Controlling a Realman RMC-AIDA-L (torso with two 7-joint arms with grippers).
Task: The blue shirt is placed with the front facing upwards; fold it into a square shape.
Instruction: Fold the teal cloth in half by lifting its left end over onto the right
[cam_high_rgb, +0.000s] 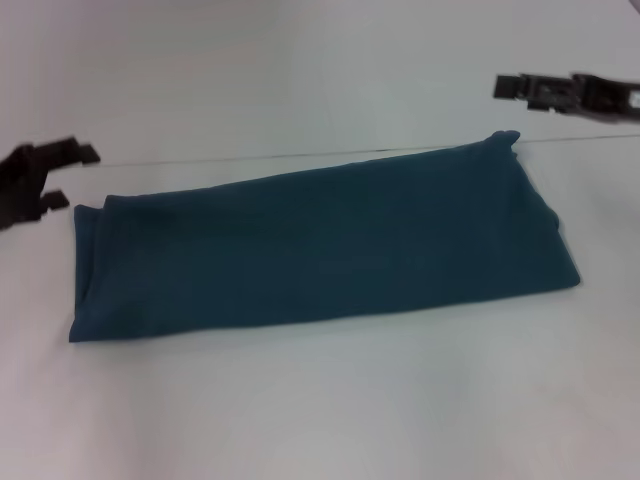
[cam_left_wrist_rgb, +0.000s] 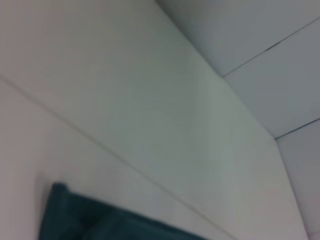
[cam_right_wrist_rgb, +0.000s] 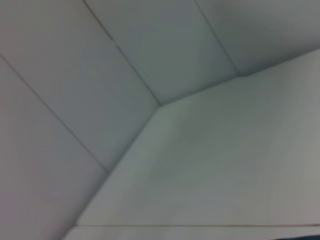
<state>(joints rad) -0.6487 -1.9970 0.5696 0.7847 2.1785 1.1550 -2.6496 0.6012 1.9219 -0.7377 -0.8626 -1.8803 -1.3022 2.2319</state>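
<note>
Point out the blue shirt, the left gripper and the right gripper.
blue shirt (cam_high_rgb: 320, 245): head view, middle of the folded cloth.
left gripper (cam_high_rgb: 72, 176): head view, between its fingertips.
right gripper (cam_high_rgb: 497, 87): head view, at its fingertips.

A plain white table (cam_high_rgb: 300, 400) fills nearly the whole head view, smooth and matte under even, soft light with only faint shadows. A thin dark seam (cam_high_rgb: 250, 157) runs across it from left to right at the far side, dividing the near surface from a further white panel. In the wrist views the white surface meets pale grey-white wall panels (cam_right_wrist_rgb: 150, 45), themselves split by thin dark joint lines (cam_left_wrist_rgb: 270, 47), and the panels converge at a corner (cam_right_wrist_rgb: 161, 105).
</note>
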